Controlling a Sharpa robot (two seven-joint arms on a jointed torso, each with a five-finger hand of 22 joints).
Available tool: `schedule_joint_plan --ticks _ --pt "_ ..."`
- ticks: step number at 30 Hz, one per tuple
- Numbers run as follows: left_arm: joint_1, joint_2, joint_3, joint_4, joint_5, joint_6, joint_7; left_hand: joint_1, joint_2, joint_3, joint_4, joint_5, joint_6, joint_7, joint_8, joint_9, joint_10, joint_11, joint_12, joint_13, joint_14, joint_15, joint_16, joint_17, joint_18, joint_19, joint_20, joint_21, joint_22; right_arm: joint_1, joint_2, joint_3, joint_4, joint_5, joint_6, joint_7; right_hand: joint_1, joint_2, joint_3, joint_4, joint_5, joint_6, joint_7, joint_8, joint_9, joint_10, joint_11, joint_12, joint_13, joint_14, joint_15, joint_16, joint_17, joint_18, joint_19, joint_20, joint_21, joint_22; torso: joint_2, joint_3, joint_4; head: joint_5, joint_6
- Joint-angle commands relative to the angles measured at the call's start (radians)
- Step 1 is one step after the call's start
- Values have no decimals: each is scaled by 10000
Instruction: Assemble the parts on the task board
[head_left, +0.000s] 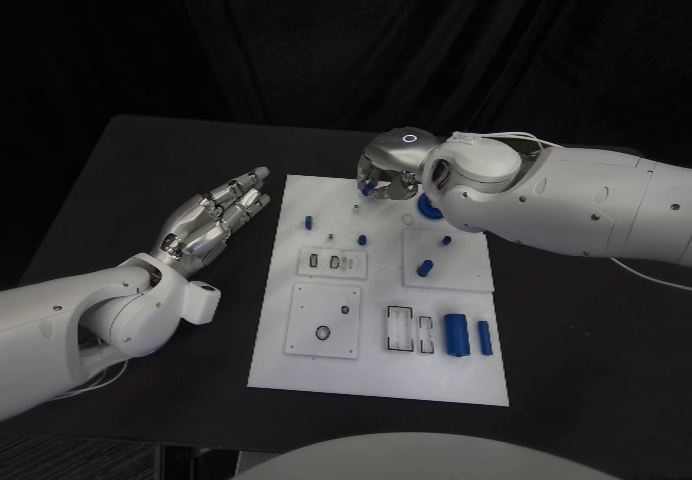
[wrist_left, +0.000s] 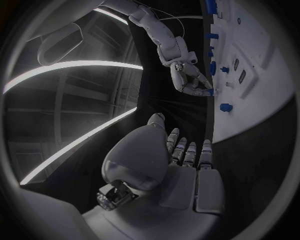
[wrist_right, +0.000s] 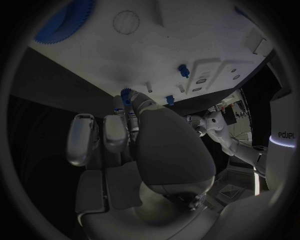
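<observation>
Your right hand (head_left: 387, 178) is pinching a small blue part (wrist_right: 126, 94) at its fingertips over the board (head_left: 274, 350), while your left hand (head_left: 216, 220) is hovering open and holding nothing beside it.

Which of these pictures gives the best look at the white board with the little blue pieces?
The head view: the whole task board lies flat there, most of its outline visible. The left wrist view shows it at a slant, cut off by the picture's rim. The right wrist view shows just part of it, close up past the right hand.
</observation>
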Motion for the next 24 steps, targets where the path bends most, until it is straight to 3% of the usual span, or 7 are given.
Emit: schedule_joint_plan --ticks 1,13,24 --pt "14 27 3 10 131 137 1909 92 8 62 6 59 16 52 64 9 -4 77 -19 -10 -20 66 -19 1 93 -12 69 4 6 -77 66 -3 -109 -21 -223 -101 -115 9 45 -5 -41 -78 26 -9 294 -64 15 -60 3 -12 83 -31 25 -46 -1 91 -33 5 3 0 6 -9 4" --pt "14 55 0 -46 133 164 1869 121 6 79 3 91 24 82 65 9 -6 79 -19 -11 -26 77 -22 -1 90 -12 77 4 6 -135 194 3 -279 -21 -288 -33 -130 17 54 3 -73 -100 20 -31 302 -92 22 -71 2 -23 88 -50 -9 -46 -3 98 -32 12 -3 -8 -8 17 -6" --pt "13 98 -9 -93 133 209 1855 148 10 99 4 105 40 129 66 11 -12 76 -20 -12 -22 89 -20 0 88 -4 90 11 9 -149 257 4 -358 -21 311 -208 -181 -9 97 14 -222 -368 -42 -235 295 -315 77 -112 -6 -91 117 -108 -82 -27 -71 128 -92 -45 4 -1 -8 6 -7"
